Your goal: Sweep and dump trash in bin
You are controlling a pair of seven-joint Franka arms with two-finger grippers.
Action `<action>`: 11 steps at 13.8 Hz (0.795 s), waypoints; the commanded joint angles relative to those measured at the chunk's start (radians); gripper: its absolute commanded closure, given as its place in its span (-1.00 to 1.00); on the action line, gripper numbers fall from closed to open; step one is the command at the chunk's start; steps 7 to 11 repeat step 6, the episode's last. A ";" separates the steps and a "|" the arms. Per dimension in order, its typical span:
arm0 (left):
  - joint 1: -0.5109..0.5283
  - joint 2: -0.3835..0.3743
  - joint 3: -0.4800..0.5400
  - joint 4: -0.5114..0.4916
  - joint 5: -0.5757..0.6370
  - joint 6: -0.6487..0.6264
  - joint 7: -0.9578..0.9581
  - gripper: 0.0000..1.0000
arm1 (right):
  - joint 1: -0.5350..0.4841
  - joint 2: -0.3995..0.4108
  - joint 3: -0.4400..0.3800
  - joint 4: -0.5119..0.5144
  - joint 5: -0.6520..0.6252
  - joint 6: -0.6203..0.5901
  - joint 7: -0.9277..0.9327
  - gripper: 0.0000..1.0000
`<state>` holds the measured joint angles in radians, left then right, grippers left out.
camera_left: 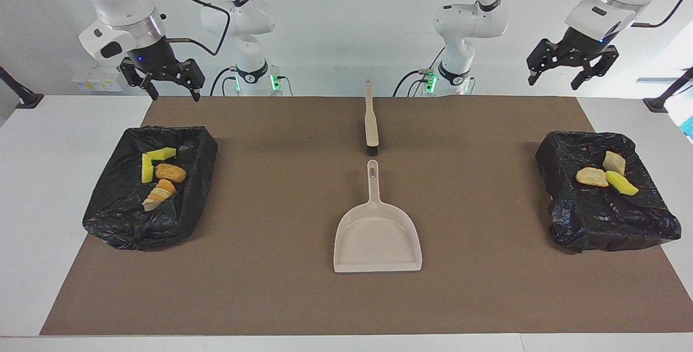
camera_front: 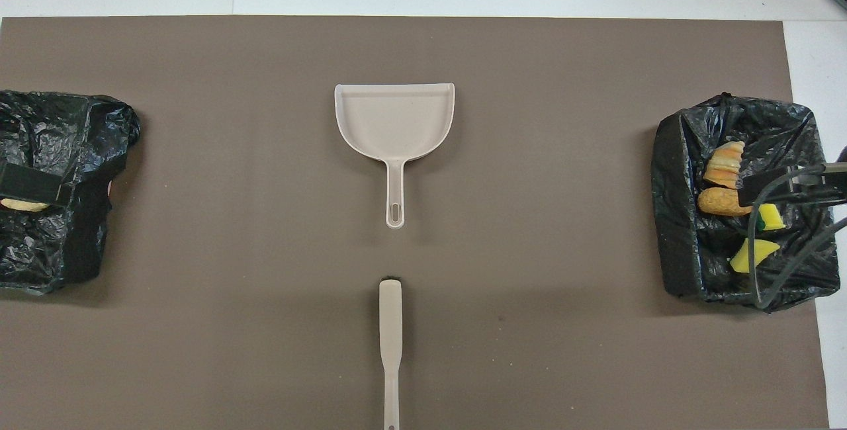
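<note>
The trash lies in two black-bagged bins. The bin (camera_left: 122, 225) at the right arm's end holds yellow sponge pieces (camera_left: 153, 158) and tan-orange lumps (camera_left: 170, 172). The bin (camera_left: 612, 227) at the left arm's end holds a tan lump (camera_left: 591, 177), a pale lump (camera_left: 614, 162) and a yellow piece (camera_left: 621, 183). My right gripper (camera_left: 174, 95) hangs open and empty above the table edge by its bin. My left gripper (camera_left: 553, 84) is raised high by the other bin, open and empty.
A beige dustpan (camera_left: 377, 235) lies mid-table on the brown mat, its handle pointing toward the robots. A beige brush (camera_left: 371, 122) lies in line with it, nearer to the robots, bristles toward the dustpan handle. White table borders the mat (camera_front: 562, 152).
</note>
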<state>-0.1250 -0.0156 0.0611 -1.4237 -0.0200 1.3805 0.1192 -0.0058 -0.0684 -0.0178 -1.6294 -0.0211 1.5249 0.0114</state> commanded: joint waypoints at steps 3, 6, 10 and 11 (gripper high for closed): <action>-0.002 0.017 0.000 0.042 0.000 -0.026 -0.012 -1.00 | -0.005 -0.014 0.005 -0.010 0.006 -0.003 0.012 -1.00; -0.016 0.011 -0.003 0.036 0.002 -0.023 -0.071 -1.00 | -0.005 -0.014 0.005 -0.010 0.006 -0.003 0.012 -1.00; -0.016 0.011 -0.003 0.036 0.002 -0.023 -0.071 -1.00 | -0.005 -0.014 0.005 -0.010 0.006 -0.003 0.012 -1.00; -0.016 0.011 -0.003 0.036 0.002 -0.023 -0.071 -1.00 | -0.005 -0.014 0.005 -0.010 0.006 -0.003 0.012 -1.00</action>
